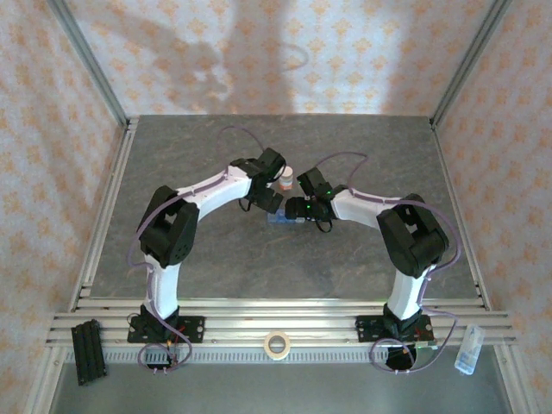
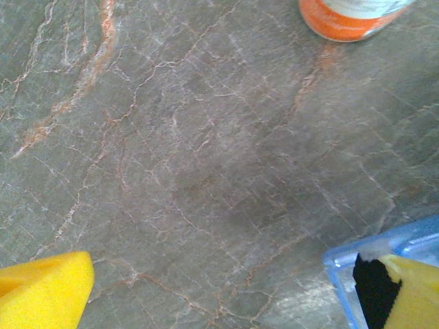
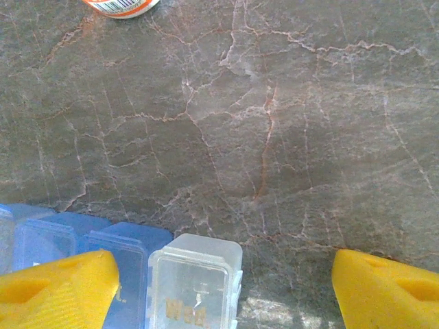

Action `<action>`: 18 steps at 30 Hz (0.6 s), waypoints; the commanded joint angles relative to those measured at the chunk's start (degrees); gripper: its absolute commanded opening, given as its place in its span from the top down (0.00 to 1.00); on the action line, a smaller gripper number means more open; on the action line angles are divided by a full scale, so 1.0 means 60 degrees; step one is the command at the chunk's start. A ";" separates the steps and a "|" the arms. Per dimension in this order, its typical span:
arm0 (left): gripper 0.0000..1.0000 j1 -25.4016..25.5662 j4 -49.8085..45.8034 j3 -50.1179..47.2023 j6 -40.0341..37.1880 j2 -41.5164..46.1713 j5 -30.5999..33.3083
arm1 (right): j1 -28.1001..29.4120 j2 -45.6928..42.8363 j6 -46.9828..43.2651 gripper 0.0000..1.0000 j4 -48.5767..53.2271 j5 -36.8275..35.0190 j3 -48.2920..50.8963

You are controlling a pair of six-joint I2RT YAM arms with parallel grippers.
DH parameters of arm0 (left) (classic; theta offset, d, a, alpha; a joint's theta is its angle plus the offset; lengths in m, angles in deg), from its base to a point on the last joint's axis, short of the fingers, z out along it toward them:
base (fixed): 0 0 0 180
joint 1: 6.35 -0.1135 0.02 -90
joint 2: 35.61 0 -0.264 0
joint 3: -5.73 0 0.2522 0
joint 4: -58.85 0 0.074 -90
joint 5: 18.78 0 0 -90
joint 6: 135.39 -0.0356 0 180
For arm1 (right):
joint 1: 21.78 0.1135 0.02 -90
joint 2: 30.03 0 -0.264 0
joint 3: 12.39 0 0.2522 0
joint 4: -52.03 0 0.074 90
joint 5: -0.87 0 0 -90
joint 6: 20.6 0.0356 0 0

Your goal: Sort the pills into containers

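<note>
The containers (image 1: pixel 283 219) are a short strip of joined boxes lying flat at mid-table between the two wrists. In the right wrist view its blue compartments (image 3: pixel 48 236) run left from a clear end box (image 3: pixel 195 281) with a gold "Wed" on its lid. My right gripper (image 3: pixel 223 291) is open, the clear box sits between its yellow fingers by the left one, and the right finger (image 3: pixel 387 291) stands well apart. My left gripper (image 2: pixel 226 301) is open over bare stone, with its right finger (image 2: pixel 411 295) above a blue corner of the containers (image 2: pixel 384 243). The pills are hidden.
A small white bottle with an orange band (image 1: pixel 285 179) stands just behind the grippers, and its base shows at the top of the wrist views (image 2: pixel 350 17) (image 3: pixel 122 5). On the near rail lie a tape roll (image 1: pixel 276 344), a black block (image 1: pixel 89 349) and a clear bottle (image 1: pixel 467 349).
</note>
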 commanded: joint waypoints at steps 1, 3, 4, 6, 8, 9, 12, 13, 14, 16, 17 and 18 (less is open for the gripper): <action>0.00 -0.0156 -0.0336 0.0394 -0.0175 -0.0256 0.0369 | -0.0011 0.0308 -0.0058 0.17 0.0836 -0.0287 0.0481; 0.00 -0.0229 -0.0291 0.0441 -0.0178 -0.0380 0.0369 | -0.0012 0.0339 -0.0067 0.18 0.0851 -0.0285 0.0482; 0.00 -0.0241 -0.0277 0.0463 -0.0160 -0.0430 0.0374 | 0.0000 0.0332 -0.0068 0.18 0.0852 -0.0283 0.0482; 0.00 -0.0244 -0.0258 0.0473 -0.0159 -0.0531 0.0350 | -0.0011 0.0357 -0.0081 0.17 0.0851 -0.0267 0.0470; 0.00 -0.0243 -0.0189 0.0410 -0.0149 -0.0553 0.0308 | -0.0009 0.0367 -0.0079 0.17 0.0861 -0.0269 0.0467; 0.00 -0.0245 -0.0160 0.0373 -0.0130 -0.0539 0.0270 | -0.0010 0.0353 -0.0098 0.17 0.0865 -0.0266 0.0467; 0.00 -0.0244 -0.0010 0.0148 -0.0067 -0.0471 0.0178 | -0.0011 0.0339 -0.0105 0.18 0.0910 -0.0265 0.0438; 0.00 -0.0238 0.0036 0.0071 -0.0046 -0.0436 0.0170 | -0.0005 0.0330 -0.0130 0.17 0.0935 -0.0255 0.0426; 0.00 -0.0244 0.0070 0.0004 -0.0031 -0.0427 0.0151 | -0.0011 0.0306 -0.0145 0.17 0.0963 -0.0269 0.0409; 0.00 -0.0234 0.0131 -0.0116 -0.0002 -0.0395 0.0111 | 0.0000 0.0274 -0.0152 0.17 0.1030 -0.0269 0.0369; 0.00 -0.0244 0.0150 -0.0164 0.0001 -0.0365 0.0097 | -0.0004 0.0249 -0.0147 0.17 0.1066 -0.0265 0.0318; 0.00 -0.0244 0.0187 -0.0208 0.0002 -0.0338 0.0076 | -0.0006 0.0233 -0.0170 0.18 0.1105 -0.0271 0.0286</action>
